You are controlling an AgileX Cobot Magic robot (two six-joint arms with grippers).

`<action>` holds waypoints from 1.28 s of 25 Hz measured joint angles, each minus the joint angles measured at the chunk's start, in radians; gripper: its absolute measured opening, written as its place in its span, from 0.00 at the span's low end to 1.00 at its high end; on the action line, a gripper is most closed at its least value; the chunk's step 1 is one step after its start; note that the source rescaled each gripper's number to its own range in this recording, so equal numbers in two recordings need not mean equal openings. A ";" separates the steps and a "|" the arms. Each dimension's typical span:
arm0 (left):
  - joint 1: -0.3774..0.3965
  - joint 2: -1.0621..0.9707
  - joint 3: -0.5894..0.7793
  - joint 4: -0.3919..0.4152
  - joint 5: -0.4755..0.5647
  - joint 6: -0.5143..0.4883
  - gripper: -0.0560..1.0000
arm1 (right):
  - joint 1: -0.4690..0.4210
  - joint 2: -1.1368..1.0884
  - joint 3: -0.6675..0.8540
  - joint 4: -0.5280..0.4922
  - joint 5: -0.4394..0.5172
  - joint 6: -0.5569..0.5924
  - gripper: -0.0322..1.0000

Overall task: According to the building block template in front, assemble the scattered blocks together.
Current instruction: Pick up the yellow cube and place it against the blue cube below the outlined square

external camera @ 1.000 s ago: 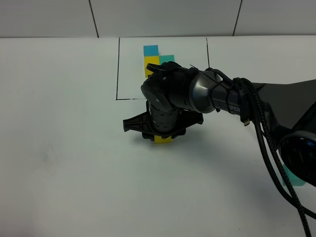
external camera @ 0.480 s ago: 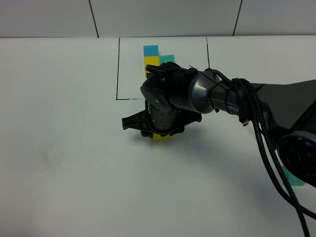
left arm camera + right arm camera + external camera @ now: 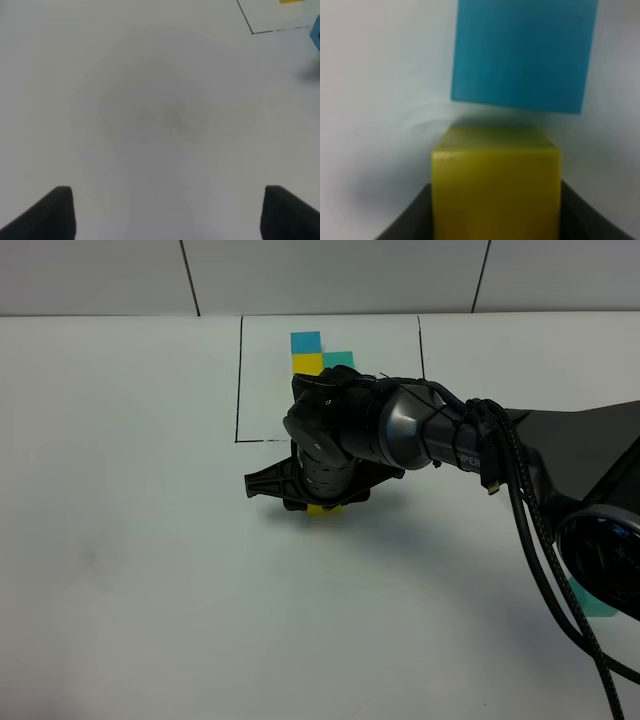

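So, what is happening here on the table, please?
The right gripper, stretched across the middle of the table, is shut on the yellow cube and holds it next to the loose blue cube, just outside the framed template. The wrist view shows that the two cubes do not touch. The left gripper hangs open over the table and holds nothing. A teal piece shows at the right edge, half hidden by the arm.

Matt, smooth white desk (image 3: 150,590), faint grey scuffs. Yellow block (image 3: 495,190) & blue block (image 3: 522,50): smooth, matt, prob. plastic; slight sheen along yellow's top edge. Right arm (image 3: 400,425) housing: semi-gloss dark grey w/ soft highlights, matt black lower down. Cables (image 3: 530,525): black braided sheath, rougher-looking
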 joint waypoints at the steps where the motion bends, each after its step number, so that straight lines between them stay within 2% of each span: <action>1: 0.000 0.000 0.000 0.000 0.000 0.000 0.88 | 0.000 0.001 0.000 -0.012 -0.002 0.010 0.04; 5: 0.000 0.000 0.000 0.000 0.000 0.000 0.88 | 0.000 0.005 0.000 -0.042 -0.007 0.043 0.04; 16: 0.000 0.000 0.000 0.000 0.000 0.000 0.88 | 0.000 0.010 -0.002 -0.044 -0.008 0.053 0.04; 32: 0.000 0.000 0.000 0.000 0.000 0.000 0.88 | -0.001 0.010 -0.004 -0.012 -0.008 0.103 0.04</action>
